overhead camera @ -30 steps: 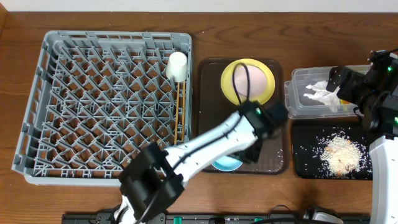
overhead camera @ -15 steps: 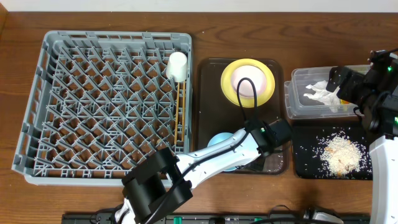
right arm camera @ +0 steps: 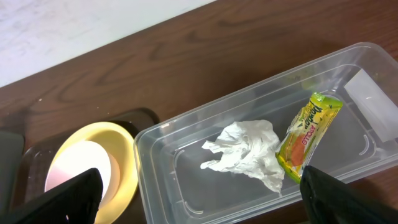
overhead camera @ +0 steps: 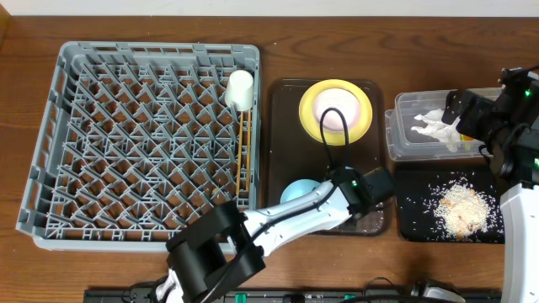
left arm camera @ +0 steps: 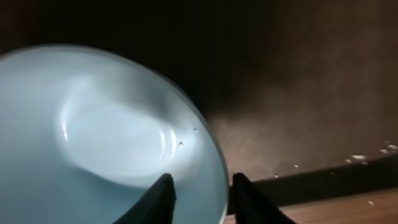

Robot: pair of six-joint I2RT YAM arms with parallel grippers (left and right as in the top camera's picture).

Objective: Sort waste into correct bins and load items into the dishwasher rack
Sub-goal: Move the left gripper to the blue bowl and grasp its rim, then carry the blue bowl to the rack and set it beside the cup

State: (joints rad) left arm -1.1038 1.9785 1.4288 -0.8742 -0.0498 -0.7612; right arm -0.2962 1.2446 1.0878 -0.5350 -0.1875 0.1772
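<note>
The step in hand, as I judge it, is the loading of the light blue bowl (overhead camera: 296,190) into the dishwasher rack (overhead camera: 143,135), and it is at the moment of the grasp. The bowl stands on the near part of the brown tray (overhead camera: 282,126), just right of the rack. The left fingers (left arm camera: 166,186) are at its right side, a little apart, one over the inside of the bowl and one outside, with the rim between them. I cannot tell if they already press on the rim or only stand astride it. The bowl is upright, its mouth pointing up. It is round, so it has no long axis, and the fingers could take the rim at any place. The next move would call for a firm pinch on the thin rim, a lift clear of the tray's edge, and a carry to the left over the rack. The right fingers (right arm camera: 81,186) are wide open and hold nothing. They hang above the clear tub (right arm camera: 186,134), where the napkin (right arm camera: 245,152) and the wrapper (right arm camera: 308,134) lie.
</note>
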